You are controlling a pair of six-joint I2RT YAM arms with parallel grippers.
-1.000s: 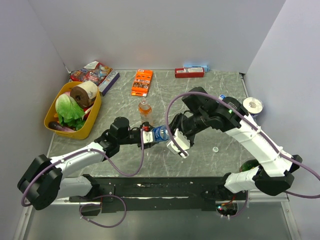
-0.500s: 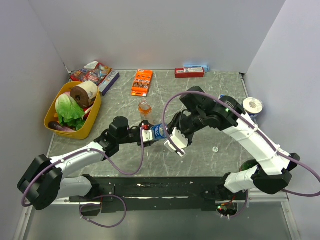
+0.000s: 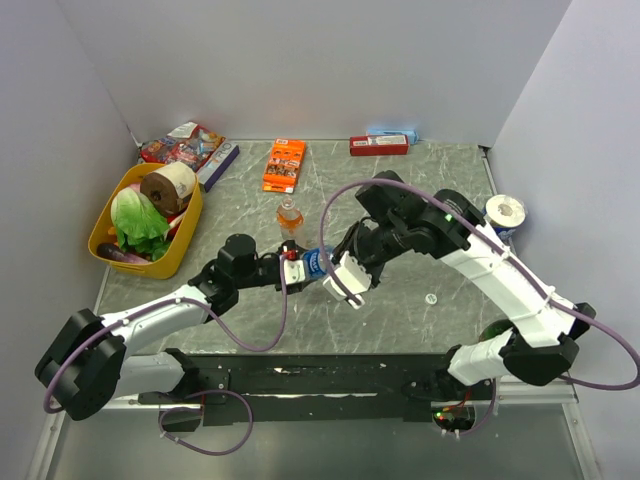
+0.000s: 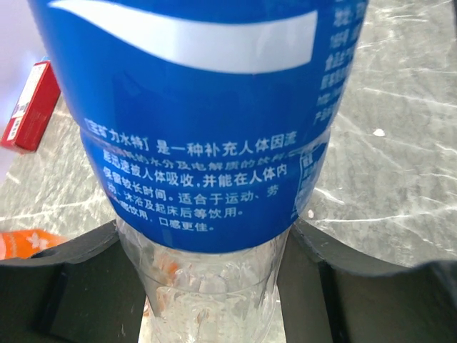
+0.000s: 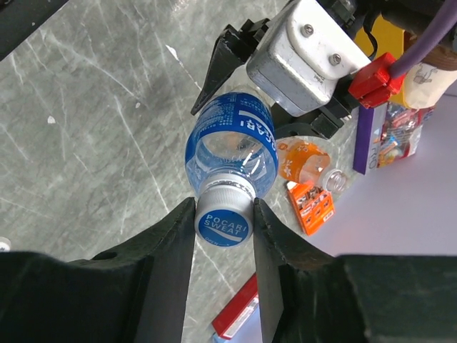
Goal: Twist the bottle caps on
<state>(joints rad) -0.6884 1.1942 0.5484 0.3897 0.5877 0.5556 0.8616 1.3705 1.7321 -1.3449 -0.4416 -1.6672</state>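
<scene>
My left gripper [image 3: 298, 268] is shut on the lower body of a small clear bottle with a blue label [image 4: 200, 121], holding it tilted toward the right arm [image 3: 316, 263]. A blue-topped cap [image 5: 223, 223] sits on that bottle's neck. My right gripper [image 5: 223, 206] is closed round this cap, and both fingers [image 5: 171, 236] touch its sides. A taller bottle with an orange label [image 3: 290, 216] stands uncapped just behind; it also shows in the right wrist view [image 5: 305, 158]. A whitish cap [image 3: 430, 298] lies loose on the table to the right.
A yellow basket [image 3: 104, 222] with lettuce and a tape roll stands at the left. An orange box [image 3: 284, 165], a red box [image 3: 379, 145] and snack packets [image 3: 185, 145] lie along the back. A white tape roll [image 3: 505, 210] sits at the right edge.
My right gripper has moved left onto the bottle's neck and its jaws have narrowed onto the blue-topped cap. The left arm and its bottle have stayed in place.
</scene>
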